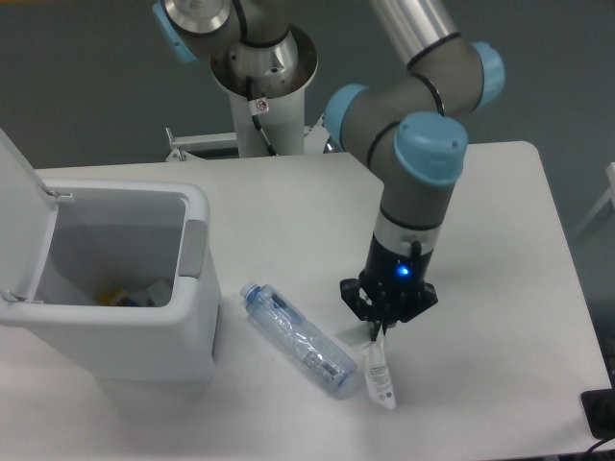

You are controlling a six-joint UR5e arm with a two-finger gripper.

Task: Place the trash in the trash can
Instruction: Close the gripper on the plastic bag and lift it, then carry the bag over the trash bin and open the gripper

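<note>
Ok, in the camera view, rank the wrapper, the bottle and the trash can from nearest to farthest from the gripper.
1. Wrapper: hanging right at the gripper fingers.
2. Bottle: lying on the table, image-left.
3. Trash can: far image-left, lid open.

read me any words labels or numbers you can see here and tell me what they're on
Small white sticker with a red mark on the white robot base column: too small to read.
Label inside the crushed clear plastic bottle with a blue cap: blurred, unreadable.
Crumpled whitish plastic wrapper: no legible print.

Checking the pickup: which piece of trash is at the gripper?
The small crumpled whitish plastic wrapper, hanging at the gripper. The crushed clear plastic bottle with a blue cap lies apart, to its left.
</note>
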